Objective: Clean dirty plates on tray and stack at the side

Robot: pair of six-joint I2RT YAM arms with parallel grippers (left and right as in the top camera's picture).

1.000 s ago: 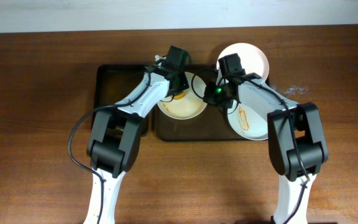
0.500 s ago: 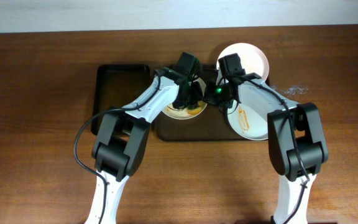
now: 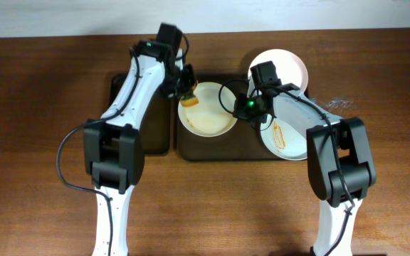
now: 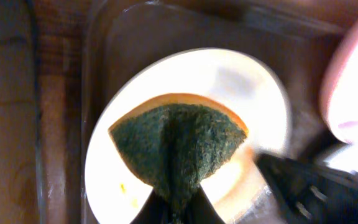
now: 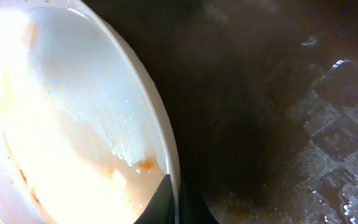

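Plate (image 3: 208, 117) being worked on lies flat in the left half of the larger tray (image 3: 219, 155), at mid-table.

- Table (image 3: 34, 142): brown wood. Broad bare stretches lie left of the trays, right of them, and along the near side between the arm bases.
- Larger tray: dark, with a low rim. Its left edge runs just beside the narrower tray (image 3: 159, 134), with a thin strip of wood between them.
- Right end of the larger tray is crowded. A white plate (image 3: 290, 64) sits at the far corner, overhanging the rim. A marked plate (image 3: 280, 144) with thin orange streaks lies nearer, with the right arm crossing over it.
- Worked plate: white and round, with a pale orange film across its middle and an orange crust near the rim. It has little tray floor around it and sits close to the tray's left wall.
- Sponge (image 3: 188, 97): green scouring face with a yellow-orange body. It sits over the plate's far-left rim, bent into a wedge.
- Left gripper (image 4: 174, 210): clenched on the sponge's lower corner.
- Right gripper (image 5: 178, 208): at the plate's right rim. The fingers look pinched onto the edge, though the wrist view is dark there.
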